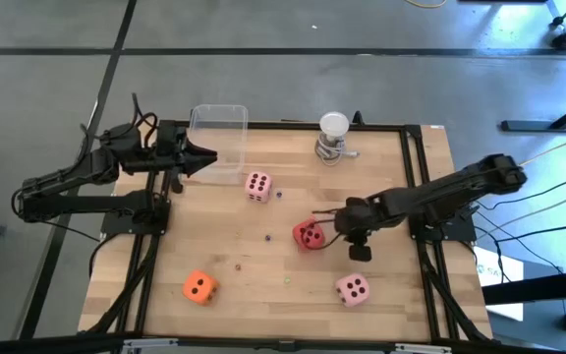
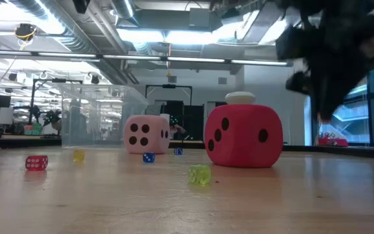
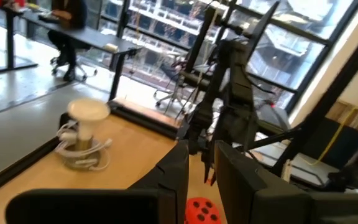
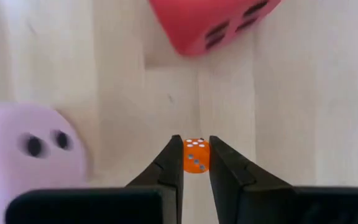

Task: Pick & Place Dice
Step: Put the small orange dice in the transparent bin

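Four big soft dice lie on the wooden table: pink, red, orange and pink. My right gripper hangs just right of the red die, pointing steeply down, shut on a tiny orange die. In the low view it is a dark blur well above the tabletop. My left gripper waits level at the table's far left, beside the clear box. Its fingers stand a narrow gap apart with nothing showing between them. My right gripper pinches the tiny orange die by two opposite faces between its two fingertips. The fingers come from above, slanting down. The die sits at their free ends, a white-pipped face up, lifted clear of the table.
A white round-topped object on a metal base stands at the far edge. Tiny dice lie loose on the wood: red, yellow, blue, green. A black frame borders the table.
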